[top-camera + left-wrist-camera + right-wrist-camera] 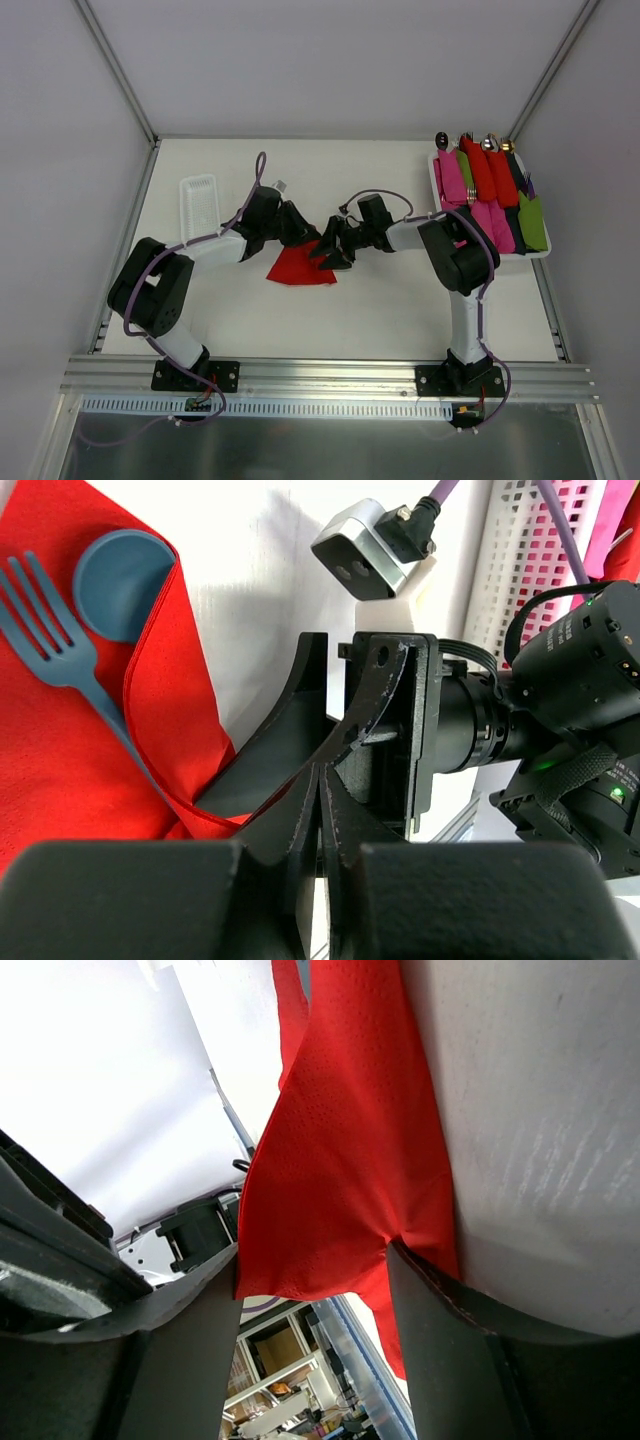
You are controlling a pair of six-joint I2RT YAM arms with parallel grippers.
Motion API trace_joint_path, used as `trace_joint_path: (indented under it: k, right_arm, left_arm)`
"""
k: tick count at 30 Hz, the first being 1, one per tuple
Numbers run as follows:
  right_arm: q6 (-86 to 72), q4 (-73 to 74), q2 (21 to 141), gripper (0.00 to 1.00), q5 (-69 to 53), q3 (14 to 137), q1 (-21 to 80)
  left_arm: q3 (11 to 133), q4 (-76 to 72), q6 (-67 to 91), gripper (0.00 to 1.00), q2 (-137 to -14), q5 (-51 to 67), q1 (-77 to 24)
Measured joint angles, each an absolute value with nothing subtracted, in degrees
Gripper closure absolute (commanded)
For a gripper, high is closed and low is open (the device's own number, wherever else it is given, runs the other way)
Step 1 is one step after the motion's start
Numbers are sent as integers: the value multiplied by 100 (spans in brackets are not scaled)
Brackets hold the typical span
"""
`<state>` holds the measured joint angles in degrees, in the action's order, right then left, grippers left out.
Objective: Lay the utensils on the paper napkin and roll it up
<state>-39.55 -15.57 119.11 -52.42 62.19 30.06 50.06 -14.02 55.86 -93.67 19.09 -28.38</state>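
Observation:
The red paper napkin (298,267) lies mid-table with its right side lifted and folded over. In the left wrist view a blue fork (52,625) and a blue spoon (120,580) lie on the napkin (60,770). My left gripper (303,236) sits at the napkin's far edge. Its jaws (322,772) are pressed together. My right gripper (330,253) is at the napkin's right corner. It is open (310,1260), with the napkin (340,1160) hanging between the fingers and draped over the right finger (450,1360).
A white tray (436,190) at the back right holds several pink, red and green rolled bundles with utensils. A small white basket (198,200) stands at the back left. The two grippers are nearly touching above the napkin.

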Motion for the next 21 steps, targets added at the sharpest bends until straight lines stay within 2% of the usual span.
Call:
trace_joint_path:
  k: [21]
  right_arm:
    - [-3741,-1562,11911,36,-5347,6228,2993]
  left_arm:
    - [5019,-779,5286,100,-9924,1964,-2766]
